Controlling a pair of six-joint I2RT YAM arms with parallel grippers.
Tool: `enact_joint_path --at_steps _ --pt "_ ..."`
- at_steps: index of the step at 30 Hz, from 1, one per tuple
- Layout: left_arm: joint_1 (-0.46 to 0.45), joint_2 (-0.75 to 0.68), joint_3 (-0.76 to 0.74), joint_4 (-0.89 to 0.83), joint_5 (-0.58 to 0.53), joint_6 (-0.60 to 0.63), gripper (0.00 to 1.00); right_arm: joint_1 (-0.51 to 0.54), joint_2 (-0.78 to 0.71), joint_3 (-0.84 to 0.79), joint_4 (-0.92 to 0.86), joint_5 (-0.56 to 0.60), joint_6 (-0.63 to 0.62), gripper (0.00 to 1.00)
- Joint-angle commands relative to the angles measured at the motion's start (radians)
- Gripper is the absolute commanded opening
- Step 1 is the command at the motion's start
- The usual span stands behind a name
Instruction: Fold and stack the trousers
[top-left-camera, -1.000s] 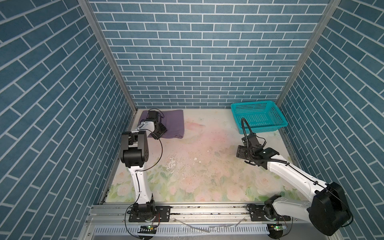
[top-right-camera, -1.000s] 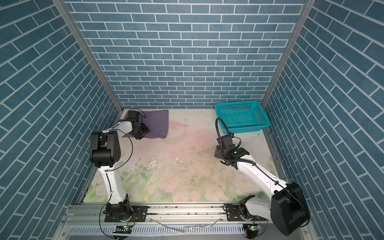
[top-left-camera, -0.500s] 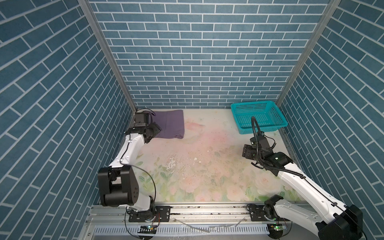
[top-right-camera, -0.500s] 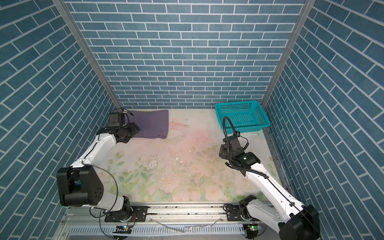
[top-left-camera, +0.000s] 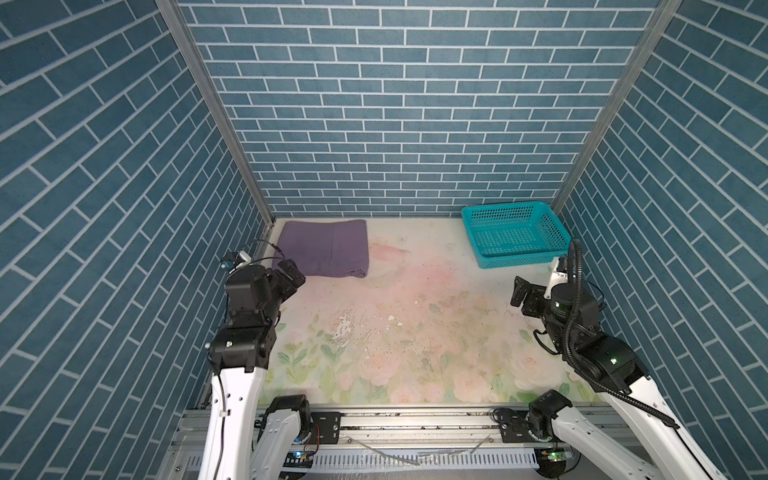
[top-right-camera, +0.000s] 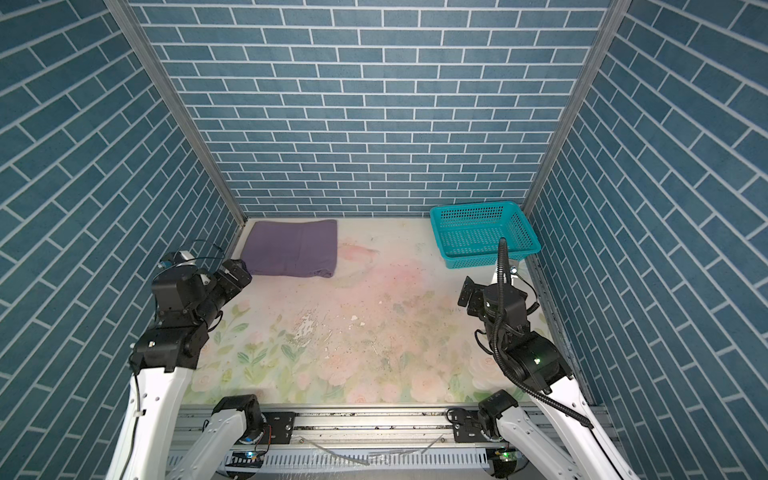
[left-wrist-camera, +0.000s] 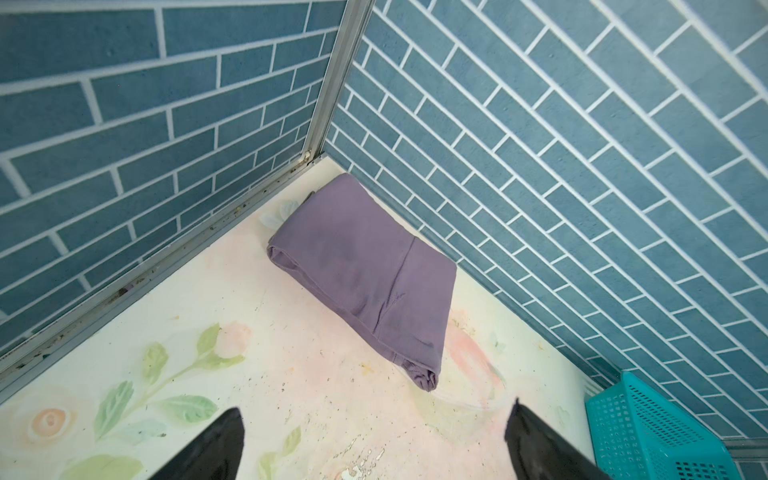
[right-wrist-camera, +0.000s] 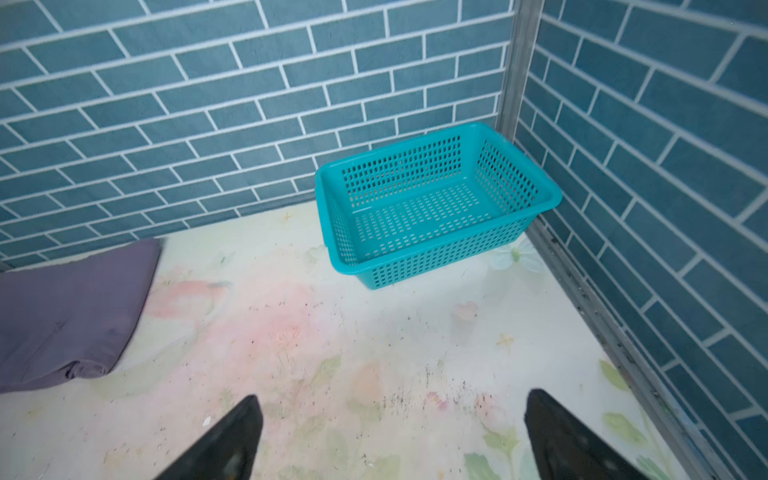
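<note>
Near left: left gripper (left-wrist-camera: 372, 440) above the floral table (top-left-camera: 415, 332), jaws wide apart, gripping nothing, raised high and well back from the cloth. Near right: right gripper (right-wrist-camera: 395, 436), jaws likewise wide apart, gripping nothing. Far left corner: the trousers (top-left-camera: 324, 249), folded into a flat purple rectangle, lying along the back wall. Far right corner: teal basket (top-left-camera: 519, 259), upright, well apart from the trousers.
</note>
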Motion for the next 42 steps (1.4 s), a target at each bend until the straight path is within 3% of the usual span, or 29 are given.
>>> enact_joint_path --at_steps 1,4,9,13,16,20,23,27,33,39,42 --pt "0.004 -0.151 -0.104 0.102 -0.045 0.018 0.99 -0.003 0.007 0.006 0.061 0.065 -0.137 0.99" --pt "0.004 -0.326 -0.255 0.256 -0.116 0.017 0.99 -0.003 -0.001 -0.067 0.198 0.029 -0.283 0.99" --pt "0.004 -0.509 -0.453 0.387 -0.267 0.115 0.99 -0.003 -0.115 -0.295 0.511 0.101 -0.369 0.99" --pt "0.004 -0.505 -0.505 0.349 -0.306 0.180 0.99 -0.004 -0.206 -0.437 0.626 0.236 -0.303 0.99" --pt "0.004 -0.413 -0.491 0.318 -0.244 0.229 0.99 -0.004 -0.204 -0.479 0.602 0.254 -0.311 0.99" --pt "0.003 -0.279 -0.483 0.338 -0.211 0.275 0.99 -0.005 -0.086 -0.523 0.623 0.274 -0.320 0.99" --pt "0.002 -0.220 -0.578 0.500 -0.182 0.322 0.99 -0.014 -0.005 -0.588 0.735 0.282 -0.308 0.99" --pt "0.002 -0.106 -0.697 0.693 -0.249 0.373 0.99 -0.042 0.084 -0.572 0.746 0.272 -0.303 0.99" --pt "0.001 0.198 -0.757 1.005 -0.196 0.398 0.99 -0.179 0.224 -0.571 0.754 0.208 -0.275 0.99" --pt "-0.001 0.516 -0.653 1.214 -0.122 0.439 0.99 -0.278 0.352 -0.607 0.910 0.103 -0.245 0.99" --pt "-0.001 0.616 -0.560 1.183 -0.110 0.482 0.99 -0.300 0.423 -0.588 0.973 0.100 -0.260 0.99"
